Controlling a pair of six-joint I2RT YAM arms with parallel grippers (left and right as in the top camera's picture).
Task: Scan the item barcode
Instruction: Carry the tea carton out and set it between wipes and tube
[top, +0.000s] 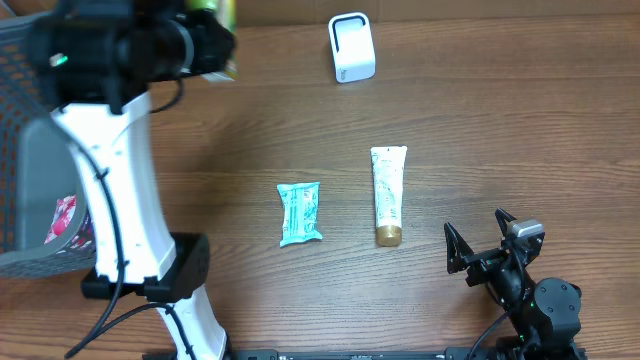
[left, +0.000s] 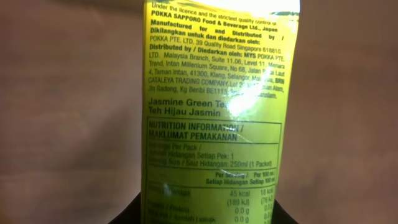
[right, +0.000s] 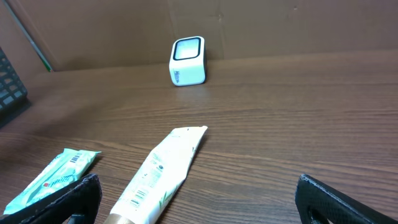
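Overhead looks down; low right wrist shares its scanner (right: 187, 60); left wrist hugs the drink pack (left: 214, 112)

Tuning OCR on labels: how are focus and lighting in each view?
Left wrist: dim, drink pack upper print legible, lower nutrition rows smeared. Overhead: evenly lit, tube sharp, near left arm soft. Right wrist: scanner crisp, even light.

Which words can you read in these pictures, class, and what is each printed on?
On the drink packet: "POKKA SAPPORO Food & Beverage Ltd., Japan"
On the drink packet: "Jasmine Green Te", end lost in glare
On the drink packet: "Teh Hijau Jasmin"
On the drink packet: "NUTRITION INFORMATION / MAKLUMAT PEMAKANAN"
The tube, sachet and scanner: print too small to read.
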